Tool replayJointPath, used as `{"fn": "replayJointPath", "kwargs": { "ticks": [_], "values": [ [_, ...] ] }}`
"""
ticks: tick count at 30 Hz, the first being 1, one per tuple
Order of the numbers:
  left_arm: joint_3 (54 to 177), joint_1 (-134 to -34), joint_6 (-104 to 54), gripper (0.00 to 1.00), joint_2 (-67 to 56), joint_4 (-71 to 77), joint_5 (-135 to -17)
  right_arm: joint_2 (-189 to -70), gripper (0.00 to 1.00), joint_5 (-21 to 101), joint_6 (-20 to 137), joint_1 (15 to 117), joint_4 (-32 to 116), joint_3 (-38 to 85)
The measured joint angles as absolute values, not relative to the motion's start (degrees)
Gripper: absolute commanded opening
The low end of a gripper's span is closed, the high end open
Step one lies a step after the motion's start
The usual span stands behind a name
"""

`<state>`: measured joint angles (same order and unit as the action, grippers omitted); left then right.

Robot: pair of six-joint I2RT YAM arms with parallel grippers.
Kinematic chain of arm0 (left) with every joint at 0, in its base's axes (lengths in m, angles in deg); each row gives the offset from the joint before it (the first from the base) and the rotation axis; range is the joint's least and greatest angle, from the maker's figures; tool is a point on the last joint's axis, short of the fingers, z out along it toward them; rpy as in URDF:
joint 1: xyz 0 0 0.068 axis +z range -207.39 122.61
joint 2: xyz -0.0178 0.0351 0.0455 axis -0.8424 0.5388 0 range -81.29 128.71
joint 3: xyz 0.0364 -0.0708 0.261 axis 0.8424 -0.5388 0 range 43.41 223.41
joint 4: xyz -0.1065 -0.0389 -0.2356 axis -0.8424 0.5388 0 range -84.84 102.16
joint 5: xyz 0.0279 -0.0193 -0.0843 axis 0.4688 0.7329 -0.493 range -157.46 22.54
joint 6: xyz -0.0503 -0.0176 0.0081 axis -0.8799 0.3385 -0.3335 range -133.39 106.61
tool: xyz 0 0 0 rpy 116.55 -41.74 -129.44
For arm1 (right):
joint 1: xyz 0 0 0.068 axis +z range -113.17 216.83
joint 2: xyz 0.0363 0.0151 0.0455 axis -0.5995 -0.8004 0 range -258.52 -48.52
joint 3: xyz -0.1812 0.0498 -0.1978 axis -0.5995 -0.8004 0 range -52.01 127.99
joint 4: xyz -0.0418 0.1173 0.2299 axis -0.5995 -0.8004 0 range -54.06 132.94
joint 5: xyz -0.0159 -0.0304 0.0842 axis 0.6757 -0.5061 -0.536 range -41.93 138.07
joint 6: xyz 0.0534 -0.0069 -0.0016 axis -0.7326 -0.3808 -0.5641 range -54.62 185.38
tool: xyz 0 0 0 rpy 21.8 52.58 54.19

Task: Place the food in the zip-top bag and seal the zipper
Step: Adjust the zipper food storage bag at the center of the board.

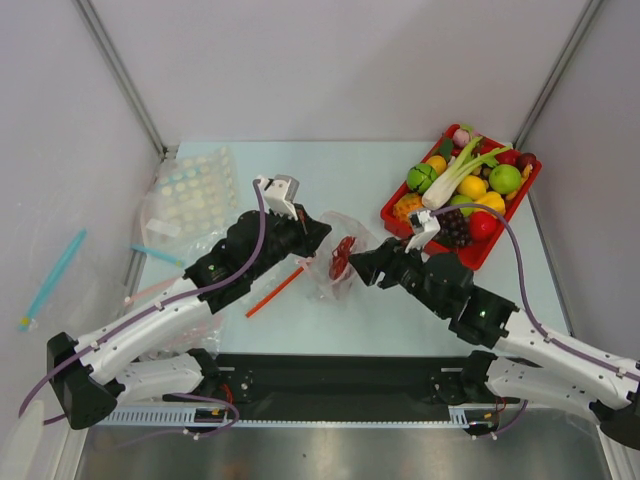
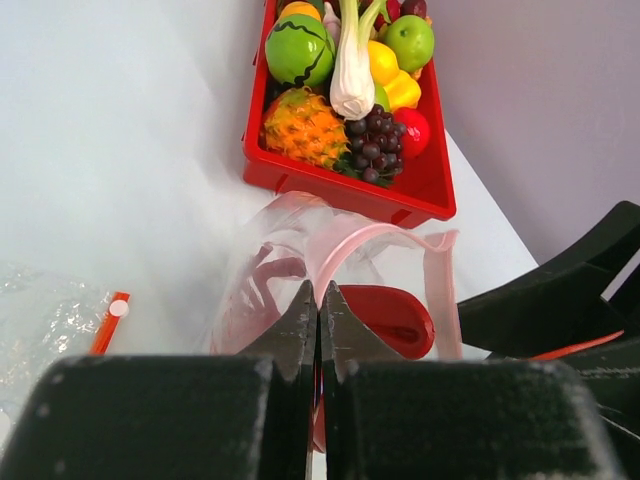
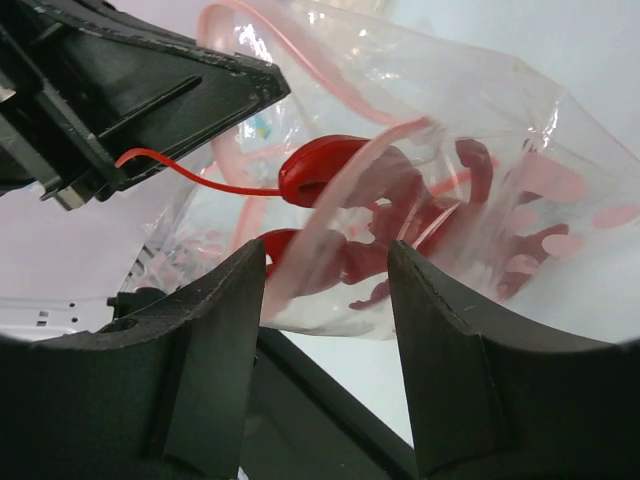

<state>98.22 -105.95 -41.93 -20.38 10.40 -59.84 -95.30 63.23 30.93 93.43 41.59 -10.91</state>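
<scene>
Between my two arms, mid-table: the bag with one food inside.

My left gripper [image 2: 319,300] has its fingers pressed together, and I judge that it pinches the film of the clear crinkly plastic zip-top bag [image 1: 338,268]. My right gripper [image 3: 327,262] is open, fingers well apart, and holds nothing; the bag's mouth edge with the pale pink-red zipper strip [image 2: 440,300] lies between them. The long red toy crayfish [image 1: 344,256] is inside. The dark purple grape bunch [image 2: 372,145] and the red ball-like fruit [image 2: 412,130] lie in the red plastic tray [image 2: 340,190], far right. The risk: if I close on one layer only, or pull too hard, the mouth collapses, the thin film slips, and the crayfish falls out.
</scene>
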Motion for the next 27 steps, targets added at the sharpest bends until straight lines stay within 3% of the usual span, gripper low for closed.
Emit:
{"fn": "replayJointPath", "kwargs": {
  "ticks": [5, 13, 16, 17, 18, 27],
  "values": [
    [98.15, -105.95, -41.97, 0.0, -20.38, 10.42, -59.56, -94.58, 0.57, 63.14, 30.95, 94.81, 42.8, -10.93],
    [98.15, -105.95, -41.95, 0.0, -20.38, 10.48, -58.53, -96.62, 0.43, 64.21, 30.71, 95.59, 42.97, -10.73],
    [98.18, -105.97, -41.95, 0.0, -20.38, 11.14, -58.31, -98.93, 0.3, 64.32, 30.12, 95.59, 41.18, -10.08],
    [98.18, -105.97, -41.95, 0.0, -20.38, 11.62, -58.14, -99.65, 0.11, 64.32, 29.81, 95.59, 40.5, -9.81],
    [98.29, -105.97, -41.95, 0.0, -20.38, 12.25, -57.99, -99.96, 0.02, 64.32, 29.96, 95.59, 39.87, -9.57],
    [106.07, -107.68, -43.06, 0.04, -19.81, 22.35, -55.98, -101.23, 0.0, 65.22, 29.88, 92.25, 30.36, 3.39]
  ]
}}
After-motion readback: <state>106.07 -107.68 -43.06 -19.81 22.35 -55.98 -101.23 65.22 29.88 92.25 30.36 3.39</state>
